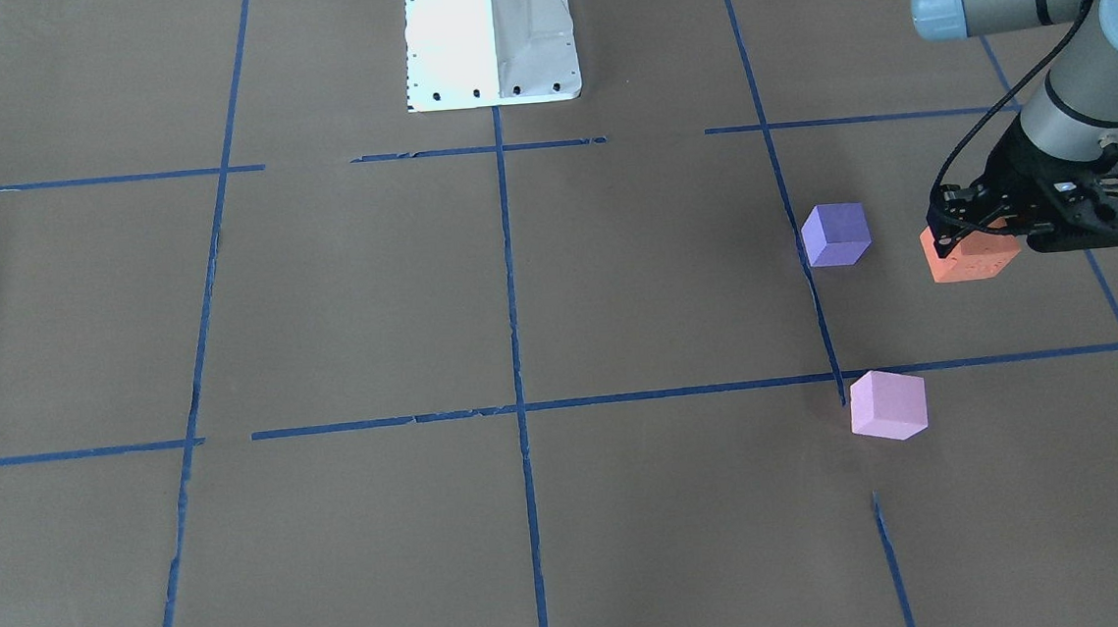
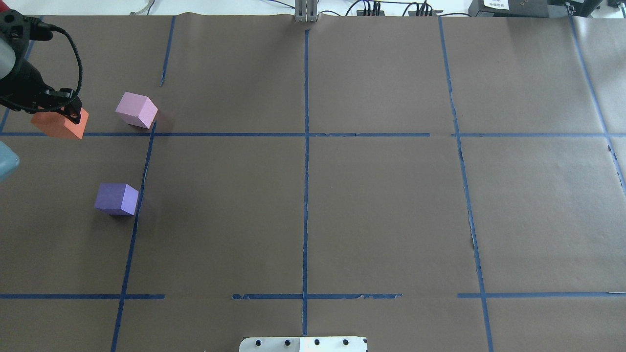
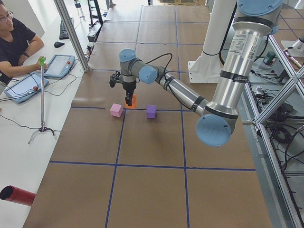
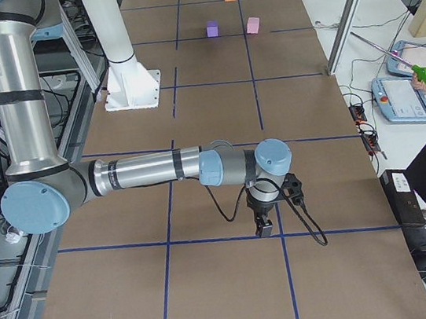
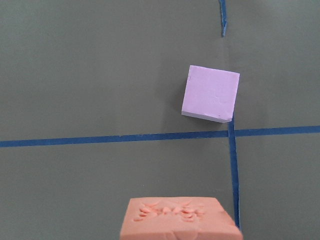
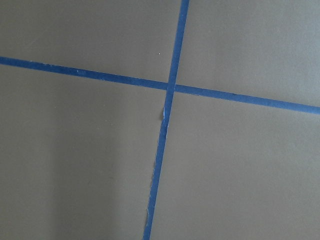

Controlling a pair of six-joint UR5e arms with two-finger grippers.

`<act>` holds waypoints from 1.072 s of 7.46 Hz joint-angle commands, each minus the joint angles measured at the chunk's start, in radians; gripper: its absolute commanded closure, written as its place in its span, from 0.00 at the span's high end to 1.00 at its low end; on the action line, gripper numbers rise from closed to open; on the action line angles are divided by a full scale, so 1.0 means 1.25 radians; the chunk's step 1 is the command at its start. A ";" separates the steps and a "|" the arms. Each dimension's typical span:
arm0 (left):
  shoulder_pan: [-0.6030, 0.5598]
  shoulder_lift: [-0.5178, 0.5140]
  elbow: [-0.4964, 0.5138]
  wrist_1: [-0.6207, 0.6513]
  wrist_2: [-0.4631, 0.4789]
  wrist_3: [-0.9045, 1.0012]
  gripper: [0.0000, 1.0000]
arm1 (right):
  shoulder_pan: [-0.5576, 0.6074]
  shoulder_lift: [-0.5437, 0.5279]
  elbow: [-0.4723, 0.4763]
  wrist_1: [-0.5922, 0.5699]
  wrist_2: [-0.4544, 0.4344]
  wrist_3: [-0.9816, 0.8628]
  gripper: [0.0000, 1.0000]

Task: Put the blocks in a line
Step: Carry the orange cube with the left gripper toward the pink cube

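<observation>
orange block (image 2: pixel 58 126): being held at the desk's (image 2: pixel 342 205) far left, likely for lining up.
pink block (image 2: pixel 137 110): lying just right of it, with the purple block (image 2: pixel 116 199) nearer.
left fingers (image 2: pixel 73 113): clamping the orange block.
right fingers (image 4: pixel 264 228): idling well apart, spacing impossible to tell.

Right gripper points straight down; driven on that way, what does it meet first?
The right gripper would probably land on the brown table paper beside the blue tape crossing; nothing else shows beneath it.
</observation>
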 commanded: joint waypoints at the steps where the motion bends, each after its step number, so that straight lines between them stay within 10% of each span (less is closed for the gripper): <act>1: 0.007 -0.010 0.095 -0.104 -0.015 -0.082 0.00 | 0.001 0.000 0.000 0.000 0.000 0.000 1.00; 8: 0.089 -0.069 0.210 -0.200 -0.014 -0.162 0.00 | 0.000 0.000 0.000 0.000 0.000 0.000 1.00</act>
